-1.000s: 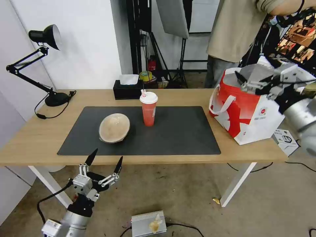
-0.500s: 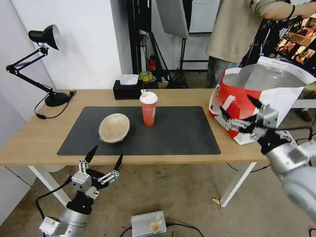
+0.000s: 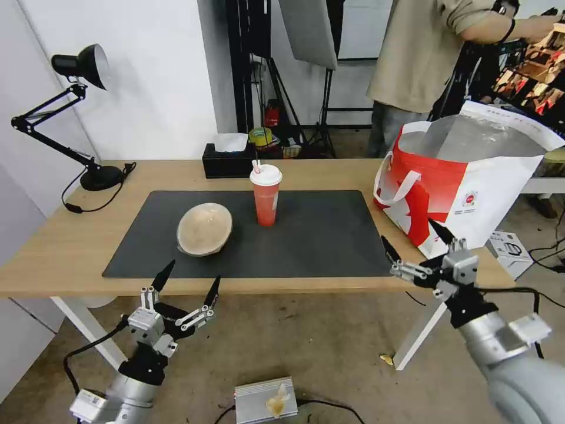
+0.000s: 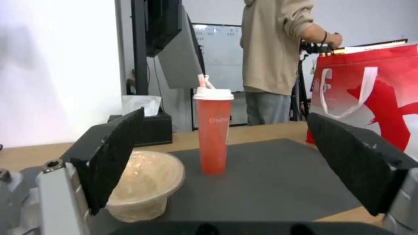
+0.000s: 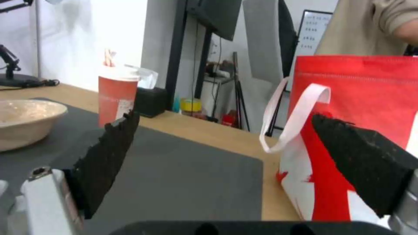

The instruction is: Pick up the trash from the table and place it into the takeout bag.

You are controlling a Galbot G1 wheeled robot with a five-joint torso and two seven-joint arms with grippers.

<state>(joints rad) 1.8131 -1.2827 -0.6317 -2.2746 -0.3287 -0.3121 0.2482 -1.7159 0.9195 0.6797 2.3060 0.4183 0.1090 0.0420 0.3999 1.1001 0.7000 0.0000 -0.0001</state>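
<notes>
One table (image 3: 70, 247), bearing one grey mat (image 3: 318, 235). Two pieces of trash on the mat: one beige bowl (image 3: 204, 228) and one red cup (image 3: 266, 194) with one white lid. One bag (image 3: 465, 182) with two white handles. One tissue box (image 3: 228, 159), one lamp (image 3: 76, 112), one small white box (image 3: 511, 250). Two grippers, left (image 3: 185, 282) and right (image 3: 415, 244), two spread fingers each.

Left gripper (image 3: 186, 285) low, jaws spread (empty); right gripper (image 3: 415, 245) lowered, jaws spread
</notes>
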